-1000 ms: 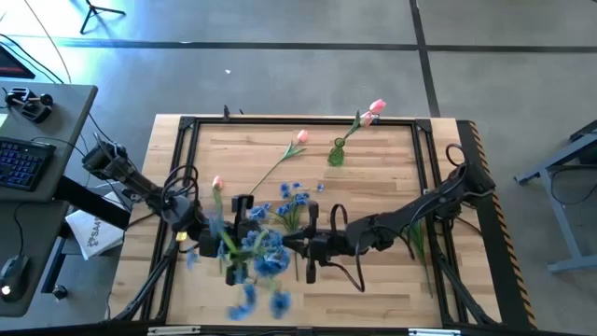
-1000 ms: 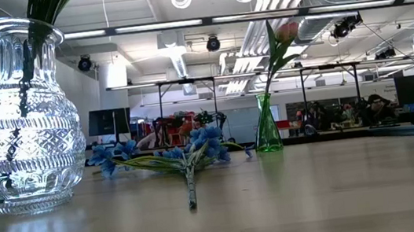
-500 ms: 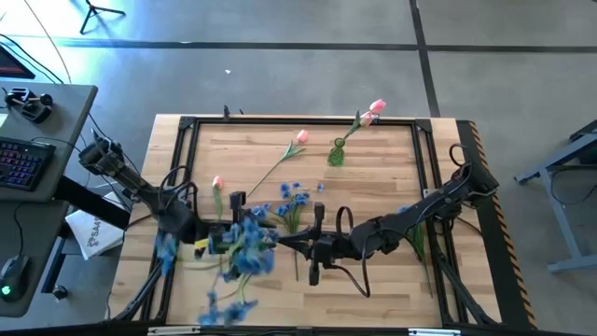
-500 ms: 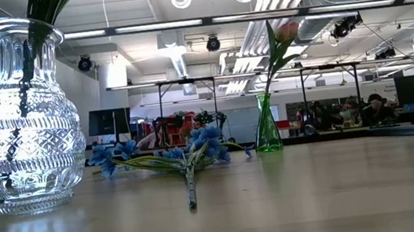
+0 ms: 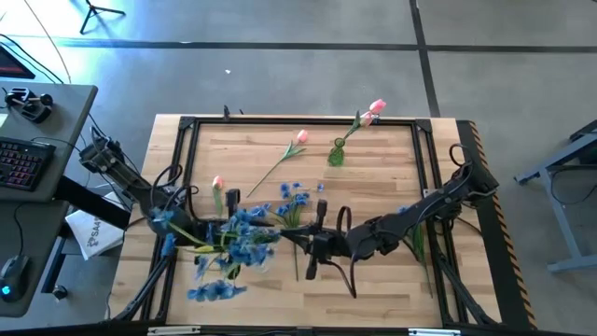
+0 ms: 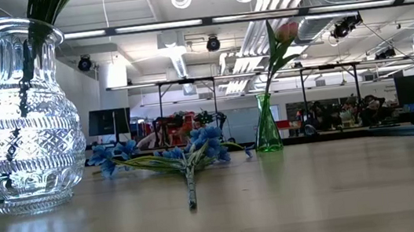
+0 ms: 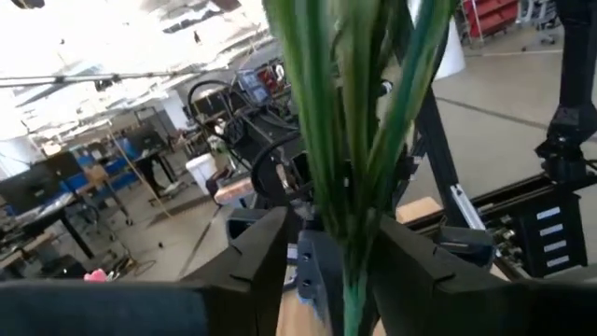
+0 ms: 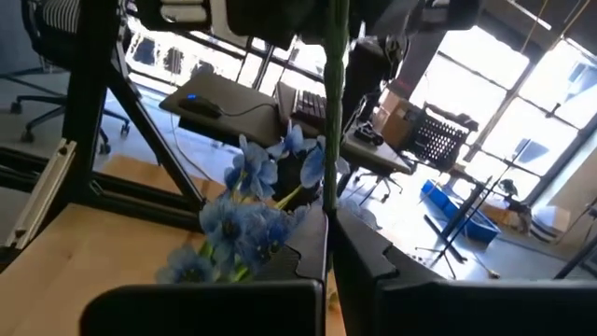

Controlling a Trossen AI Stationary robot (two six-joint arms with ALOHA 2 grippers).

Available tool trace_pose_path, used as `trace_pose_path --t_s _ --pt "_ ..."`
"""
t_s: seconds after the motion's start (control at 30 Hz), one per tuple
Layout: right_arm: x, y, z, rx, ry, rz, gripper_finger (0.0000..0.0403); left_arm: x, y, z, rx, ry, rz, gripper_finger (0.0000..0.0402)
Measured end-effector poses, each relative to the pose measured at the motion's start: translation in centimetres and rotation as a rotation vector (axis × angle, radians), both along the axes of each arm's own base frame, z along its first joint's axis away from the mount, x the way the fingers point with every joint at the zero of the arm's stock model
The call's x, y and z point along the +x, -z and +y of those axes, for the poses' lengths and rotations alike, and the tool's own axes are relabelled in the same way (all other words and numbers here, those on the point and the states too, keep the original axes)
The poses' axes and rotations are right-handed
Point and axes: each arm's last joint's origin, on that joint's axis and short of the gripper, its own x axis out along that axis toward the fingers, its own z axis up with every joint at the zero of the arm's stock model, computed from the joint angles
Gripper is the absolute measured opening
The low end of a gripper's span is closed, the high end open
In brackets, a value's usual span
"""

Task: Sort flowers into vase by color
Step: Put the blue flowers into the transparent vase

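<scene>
From above we see the left gripper at about eight o'clock on the wooden table, its fingers partly spread on either side of a bunch of green stems; whether they actually press the stems we cannot tell. The blue flowers of that bunch spill around it over the near-left of the table. The right gripper sits near six o'clock, just right of the bunch, its fingers pinched tight on a single thin green stem. A loose blue spray lies flat on the boards near the centre. A pink tulip lies at about eleven o'clock, a second pink tulip at nine. The small green vase at twelve o'clock holds pink tulips. The clear cut-glass vase stands upright with green stems in it.
</scene>
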Motion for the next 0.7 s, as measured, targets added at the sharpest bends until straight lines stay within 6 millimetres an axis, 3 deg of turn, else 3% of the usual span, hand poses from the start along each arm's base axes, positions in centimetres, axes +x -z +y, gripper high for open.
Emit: trace_pose_path --t_s 0.3,0.5,0.6,0.7 --pt "0.1 0.2 -0.3 0.009 0.008 0.016 0.0 -0.4 -0.1 -0.6 0.021 0.027 0.03 0.008" --pt "0.1 0.3 -0.3 0.016 0.011 0.018 0.0003 -0.4 0.1 -0.6 0.025 0.029 0.045 0.002" --pt "-0.1 0.1 -0.4 0.024 0.042 0.026 0.0022 -0.4 -0.1 -0.6 0.022 0.028 0.058 0.0007" --pt "-1.1 -0.8 -0.9 0.034 0.067 0.059 0.0063 -1.0 -1.6 -0.9 -0.021 0.049 0.103 0.0006"
